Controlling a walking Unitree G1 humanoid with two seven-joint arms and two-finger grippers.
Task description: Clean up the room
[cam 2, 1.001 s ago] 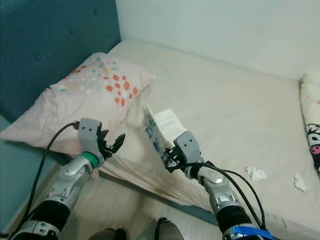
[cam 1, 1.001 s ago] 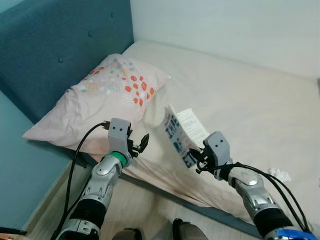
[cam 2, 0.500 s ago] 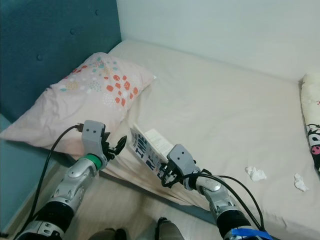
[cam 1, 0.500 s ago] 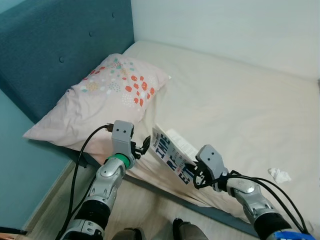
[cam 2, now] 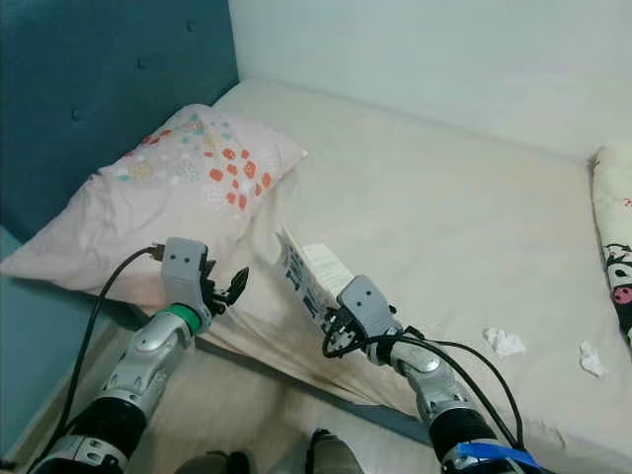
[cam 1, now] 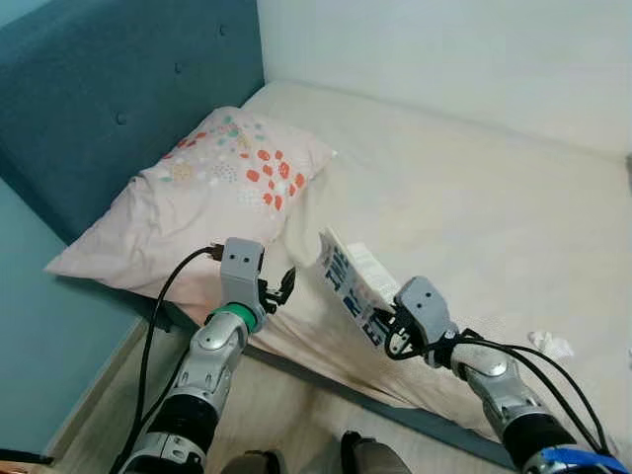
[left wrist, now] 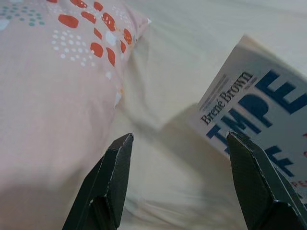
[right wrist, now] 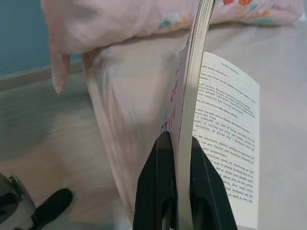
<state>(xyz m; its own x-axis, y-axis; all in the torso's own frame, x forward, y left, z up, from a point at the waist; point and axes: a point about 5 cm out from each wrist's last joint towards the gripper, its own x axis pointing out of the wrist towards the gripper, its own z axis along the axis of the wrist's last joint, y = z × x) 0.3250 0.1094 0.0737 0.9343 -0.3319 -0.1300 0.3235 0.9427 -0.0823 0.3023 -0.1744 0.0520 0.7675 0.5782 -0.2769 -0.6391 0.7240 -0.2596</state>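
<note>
Right wrist view; book [right wrist: 192, 96] upright; right gripper [right wrist: 175, 158] fingers pinch it

Bed [cam 2: 444, 207] with cream sheet, pillow [cam 2: 168, 188] with coloured dots at its head end by the blue headboard [cam 2: 89, 89], two crumpled tissues [cam 2: 507, 342] near the front edge, patterned cushion [cam 2: 614, 237] at the far side

Soft, even daylight fills the head views, with no glare and only faint shadows under the pillow [cam 1: 197, 188] at left centre. The wrist views are softer: the near black fingers [left wrist: 112, 182] blur at the lower edge.
</note>
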